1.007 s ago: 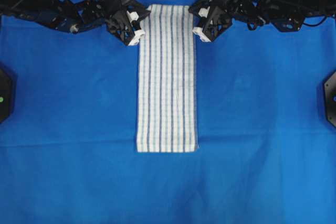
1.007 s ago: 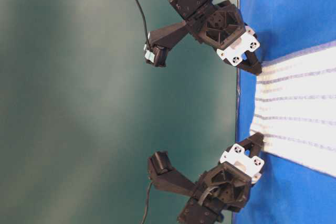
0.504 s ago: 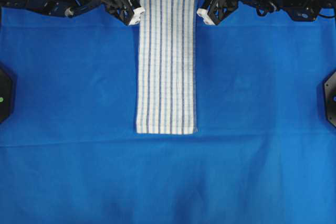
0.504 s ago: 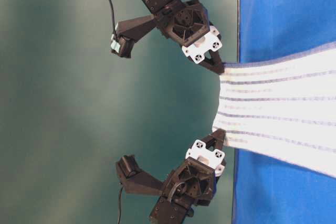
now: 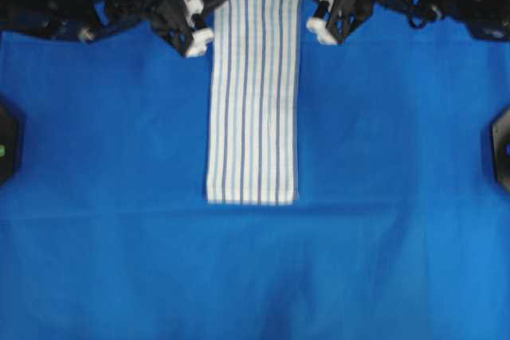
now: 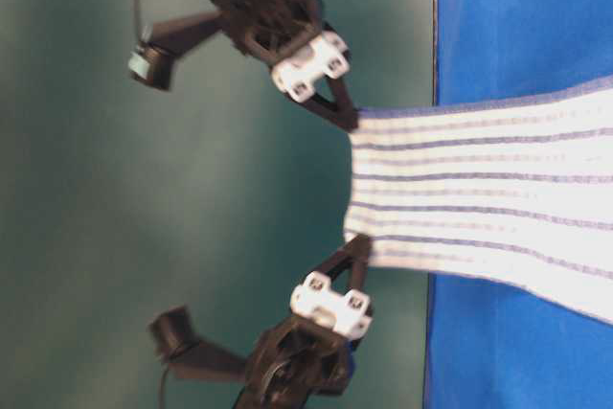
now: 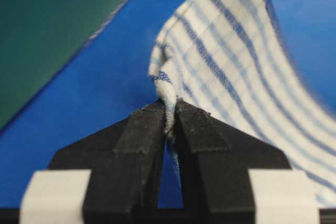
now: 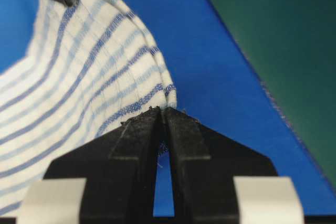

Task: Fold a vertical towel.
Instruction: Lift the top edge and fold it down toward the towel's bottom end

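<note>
I read the towel [image 5: 255,89] as a long striped strip running from 12 o'clock to 6 o'clock on the blue sheet [image 5: 398,197]. Its 6 o'clock end lies flat near the centre of the overhead view. Its 12 o'clock end is lifted off the sheet.

The left gripper [image 7: 171,109] has its jaws pinched tight on one far corner of the towel. The right gripper [image 8: 162,111] has its jaws pinched tight on the other far corner. In the table-level view the raised edge runs nearly straight between the two grips.

Handling judgement: the cloth is light, thin and fully limp. It has no stiffness of its own, so the edge bows wherever it is slack. The woven surface looks unlikely to slip out of the pads.

Where to hold: I judge the two corners of the short edge correct. I would keep the grips spread apart so the edge stays taut, then carry it toward 6 o'clock.
</note>
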Controlling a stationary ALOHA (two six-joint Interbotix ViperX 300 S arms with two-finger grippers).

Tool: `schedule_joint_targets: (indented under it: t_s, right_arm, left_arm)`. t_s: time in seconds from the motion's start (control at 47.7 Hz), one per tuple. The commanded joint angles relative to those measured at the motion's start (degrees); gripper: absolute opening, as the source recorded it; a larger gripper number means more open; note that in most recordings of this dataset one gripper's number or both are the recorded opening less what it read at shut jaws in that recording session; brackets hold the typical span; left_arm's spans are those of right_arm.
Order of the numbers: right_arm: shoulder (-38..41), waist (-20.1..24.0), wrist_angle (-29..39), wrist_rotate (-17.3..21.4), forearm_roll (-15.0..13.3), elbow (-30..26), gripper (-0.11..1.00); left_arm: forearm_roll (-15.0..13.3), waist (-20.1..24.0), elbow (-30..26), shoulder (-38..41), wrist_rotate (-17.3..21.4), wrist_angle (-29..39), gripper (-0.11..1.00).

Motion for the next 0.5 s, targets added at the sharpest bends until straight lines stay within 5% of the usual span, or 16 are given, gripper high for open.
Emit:
schedule_joint_targets:
  t_s: [0.0, 0.483]
  right_arm:
    - [-4.1, 2.2, 0.1, -0.1, 0.0, 1.3, 0.06]
    - [-7.7, 18.5, 1.3, 0.9, 1.1, 7.6, 0.06]
  left_arm:
    - [-0.2, -2.0, 1.8, -4.7, 0.1, -0.3, 0.04]
    - [-0.2, -18.5, 9.8, -9.4, -0.3, 1.1, 0.04]
